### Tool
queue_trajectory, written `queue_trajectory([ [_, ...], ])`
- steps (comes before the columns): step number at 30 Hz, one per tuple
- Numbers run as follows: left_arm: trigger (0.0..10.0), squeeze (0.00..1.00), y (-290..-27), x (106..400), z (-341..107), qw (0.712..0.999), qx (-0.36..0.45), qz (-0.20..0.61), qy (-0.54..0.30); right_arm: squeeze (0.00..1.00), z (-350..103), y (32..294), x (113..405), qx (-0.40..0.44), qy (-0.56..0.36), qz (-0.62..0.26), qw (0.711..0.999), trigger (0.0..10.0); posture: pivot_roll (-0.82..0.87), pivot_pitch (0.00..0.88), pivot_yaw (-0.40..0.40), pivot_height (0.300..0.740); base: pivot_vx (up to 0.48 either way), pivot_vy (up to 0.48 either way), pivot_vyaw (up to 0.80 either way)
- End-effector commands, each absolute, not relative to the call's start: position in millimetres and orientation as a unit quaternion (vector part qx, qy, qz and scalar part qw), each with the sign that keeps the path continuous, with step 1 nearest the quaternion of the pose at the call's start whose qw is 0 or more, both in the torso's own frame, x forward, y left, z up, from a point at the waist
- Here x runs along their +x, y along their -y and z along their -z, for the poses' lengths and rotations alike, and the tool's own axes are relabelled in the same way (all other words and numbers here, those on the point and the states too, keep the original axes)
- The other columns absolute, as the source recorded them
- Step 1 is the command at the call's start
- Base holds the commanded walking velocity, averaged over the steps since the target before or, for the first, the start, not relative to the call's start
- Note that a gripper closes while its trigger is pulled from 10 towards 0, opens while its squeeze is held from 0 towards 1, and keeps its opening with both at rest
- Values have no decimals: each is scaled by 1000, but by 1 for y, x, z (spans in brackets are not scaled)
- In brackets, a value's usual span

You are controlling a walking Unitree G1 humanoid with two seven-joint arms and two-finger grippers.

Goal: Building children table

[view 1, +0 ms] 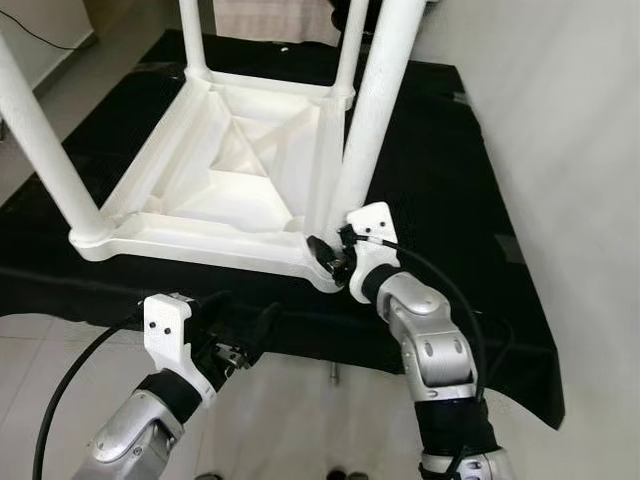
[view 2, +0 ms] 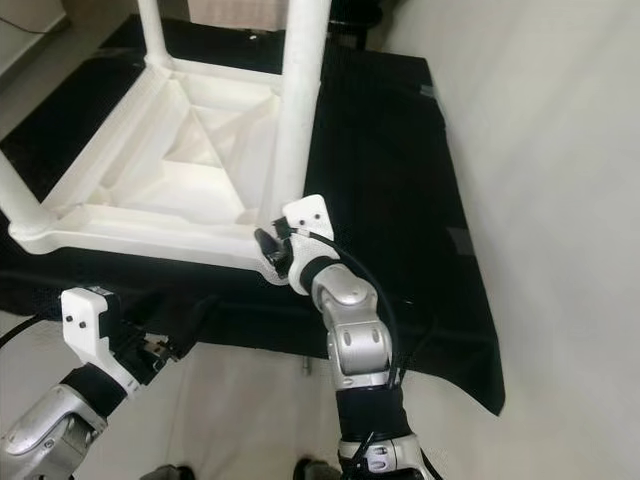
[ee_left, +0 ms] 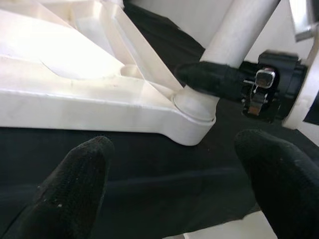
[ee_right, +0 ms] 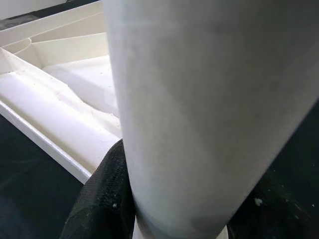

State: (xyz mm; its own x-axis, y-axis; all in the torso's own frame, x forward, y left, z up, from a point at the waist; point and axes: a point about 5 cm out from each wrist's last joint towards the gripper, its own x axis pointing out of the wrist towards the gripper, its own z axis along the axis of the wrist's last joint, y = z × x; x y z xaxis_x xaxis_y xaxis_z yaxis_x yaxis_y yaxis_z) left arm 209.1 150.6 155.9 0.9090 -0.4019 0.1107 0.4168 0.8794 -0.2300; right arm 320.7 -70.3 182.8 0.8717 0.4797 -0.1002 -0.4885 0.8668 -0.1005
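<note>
A white children's table (view 1: 200, 245) lies upside down on a black cloth, its legs pointing up. My right gripper (view 1: 335, 255) is shut on the near-right table leg (view 1: 375, 110) just above its socket at the table's corner. In the right wrist view that leg (ee_right: 199, 99) sits between the black fingers (ee_right: 104, 194). My left gripper (view 1: 245, 335) is open, low in front of the table's near edge. Its fingers (ee_left: 75, 184) point at that same corner socket (ee_left: 194, 107) without touching it.
The black cloth (view 1: 450, 200) covers a low platform whose front edge drops to pale floor tiles (view 1: 60, 350). A white wall (view 1: 580, 100) runs close on the right. The near-left leg (view 1: 45, 140) and a far leg (view 1: 192, 35) also stand up.
</note>
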Motion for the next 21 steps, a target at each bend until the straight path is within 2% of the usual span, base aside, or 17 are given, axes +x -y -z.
queue_trajectory([
  [1,10000,0,-152,208,-153,970,-119,211,24,0,-171,61,313,-88,-71,-268,957,4784,32,148,-117,740,0,0,0],
  [3,10000,0,-152,208,-153,970,-119,209,25,0,-171,55,310,-95,-80,-286,950,4784,32,148,-117,740,0,0,0],
  [4,10000,0,-152,208,-153,970,-118,209,26,604,-173,48,305,-96,-83,-314,941,10000,33,150,-117,740,0,0,0],
  [5,10000,0,-152,207,-153,970,-119,209,26,1000,-178,40,301,-82,-79,-348,931,10000,33,150,-117,740,0,0,0],
  [7,10000,0,-152,207,-154,970,-119,209,26,1000,-182,35,298,-71,-74,-369,924,10000,35,158,-120,740,0,0,0],
  [9,10000,0,-151,208,-154,970,-120,211,27,1000,-195,21,296,-33,-49,-440,896,10000,36,163,-121,740,0,0,0],
  [10,10000,0,-151,208,-154,970,-120,211,27,1000,-195,21,296,-33,-49,-440,896,10000,36,163,-121,740,0,0,0],
  [11,10000,0,-150,208,-155,969,-121,212,28,1000,-208,11,298,-28,-15,-505,863,10000,40,170,-124,740,0,0,0],
  [13,10000,0,-150,208,-155,969,-121,212,28,1000,-208,11,298,-28,-15,-505,863,10000,40,170,-124,740,0,0,0],
  [14,10000,0,-150,208,-155,969,-121,212,28,1000,-214,9,301,-46,10,-528,848,10000,44,172,-125,740,0,0,0],
  [16,10000,0,-149,208,-156,969,-121,212,29,1000,-219,7,303,-59,26,-542,838,10000,46,176,-127,740,0,0,0],
  [17,10000,0,-149,208,-156,969,-122,212,30,0,-223,5,306,-75,40,-570,817,10000,50,179,-130,740,0,0,0],
  [18,10000,0,-148,207,-157,969,-122,212,31,0,-226,3,310,-85,46,-595,798,10000,55,188,-134,740,0,0,0],
  [19,10000,0,-148,207,-157,969,-122,212,31,0,-226,3,310,-85,46,-595,798,10000,55,188,-134,740,0,0,0],
  [21,10000,0,-146,206,-158,969,-123,211,32,0,-231,-2,318,-102,52,-628,770,10000,61,196,-140,740,0,0,0],
])
